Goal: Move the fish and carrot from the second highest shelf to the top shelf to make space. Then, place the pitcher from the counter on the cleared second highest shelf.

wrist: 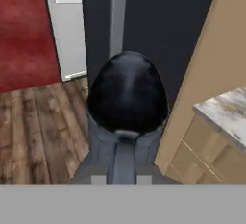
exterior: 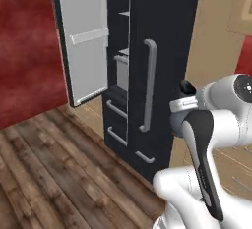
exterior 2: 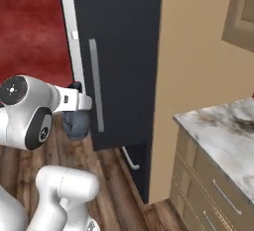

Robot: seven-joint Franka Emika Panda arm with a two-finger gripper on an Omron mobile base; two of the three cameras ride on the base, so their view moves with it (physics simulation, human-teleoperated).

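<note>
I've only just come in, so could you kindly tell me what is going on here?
The robot's end effector is shut on the pitcher and holds it up off the floor in front of the fridge. The left fridge door stands open; the pitcher is not on a shelf yet.

Your arm [exterior: 216, 125] is glossy white, built of rounded, bulbous segments. You'll see dark grey panels along its links, a round dark joint cap [exterior 2: 13, 90] with a small pale centre, and a black wrist knob [exterior: 187, 87].
</note>
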